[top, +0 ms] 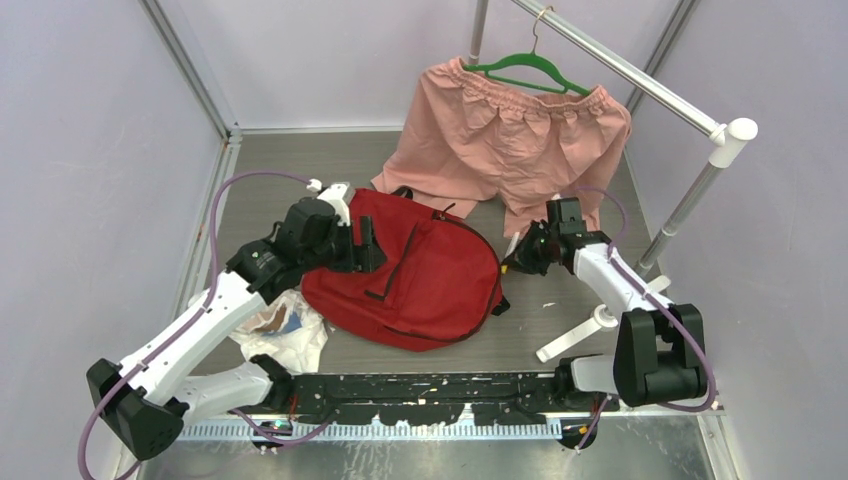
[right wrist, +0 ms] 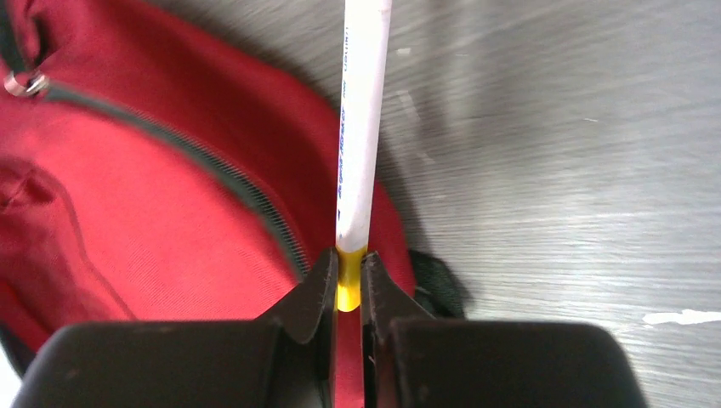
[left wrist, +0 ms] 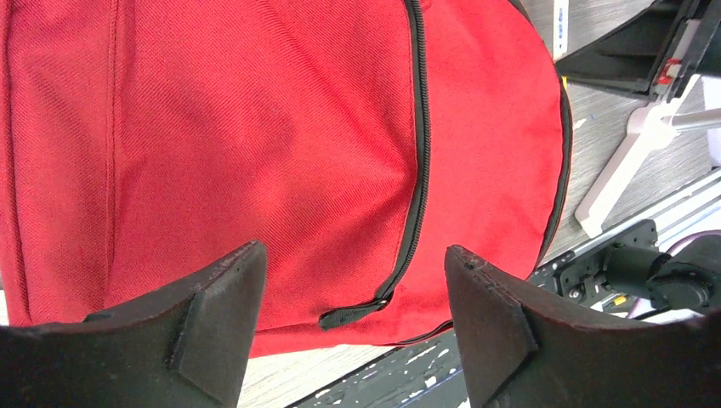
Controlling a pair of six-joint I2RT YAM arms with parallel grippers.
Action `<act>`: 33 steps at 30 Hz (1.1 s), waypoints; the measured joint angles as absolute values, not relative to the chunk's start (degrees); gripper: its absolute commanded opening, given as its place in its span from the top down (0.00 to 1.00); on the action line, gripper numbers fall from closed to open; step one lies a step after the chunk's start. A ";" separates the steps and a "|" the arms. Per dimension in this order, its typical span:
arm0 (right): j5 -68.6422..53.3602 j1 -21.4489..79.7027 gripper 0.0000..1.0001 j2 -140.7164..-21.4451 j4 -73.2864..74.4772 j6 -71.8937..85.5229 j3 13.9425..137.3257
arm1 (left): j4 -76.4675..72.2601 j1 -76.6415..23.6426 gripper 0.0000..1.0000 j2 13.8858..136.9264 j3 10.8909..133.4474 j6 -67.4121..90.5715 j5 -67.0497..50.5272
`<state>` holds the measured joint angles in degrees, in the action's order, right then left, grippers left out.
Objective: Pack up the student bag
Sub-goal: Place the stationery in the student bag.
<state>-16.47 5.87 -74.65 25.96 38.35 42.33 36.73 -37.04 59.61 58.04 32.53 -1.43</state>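
Now R fingers tight on pen, L fingers wide.

table: grey wood-grain | student bag: flat, centre | white plastic bag: crumpled, at its left | rack foot: right

One student bag, red, is counted on one counter. One pair of pink shorts is counted at the far side, carried by one green hanger on one metal rail. One white plastic bag is counted at the near left. One pen, white with a yellow end, is counted right of the bag. Two arms are counted: one left arm, one right arm.
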 measured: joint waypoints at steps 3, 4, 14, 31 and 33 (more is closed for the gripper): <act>-17.61 9.28 0.99 -74.59 27.11 35.94 45.41 | 36.49 -38.81 0.20 59.27 57.93 30.83 0.58; -17.72 10.28 0.99 -74.46 27.46 35.42 45.91 | 36.38 -39.81 0.20 59.29 57.93 30.30 1.52; -23.99 19.42 0.99 -69.87 32.08 32.38 49.41 | 36.51 -51.20 0.27 66.63 60.40 26.28 12.29; -25.12 32.93 0.99 -69.60 34.30 34.50 53.36 | 42.33 -55.55 0.99 79.40 67.40 24.93 29.45; -25.15 35.40 0.99 -69.63 32.69 36.21 53.36 | 42.65 -55.55 1.00 79.24 67.70 24.95 29.95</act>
<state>-25.15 35.40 -69.63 32.69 36.21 53.36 42.65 -55.55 79.24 67.70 24.95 29.95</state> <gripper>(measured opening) 0.130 0.036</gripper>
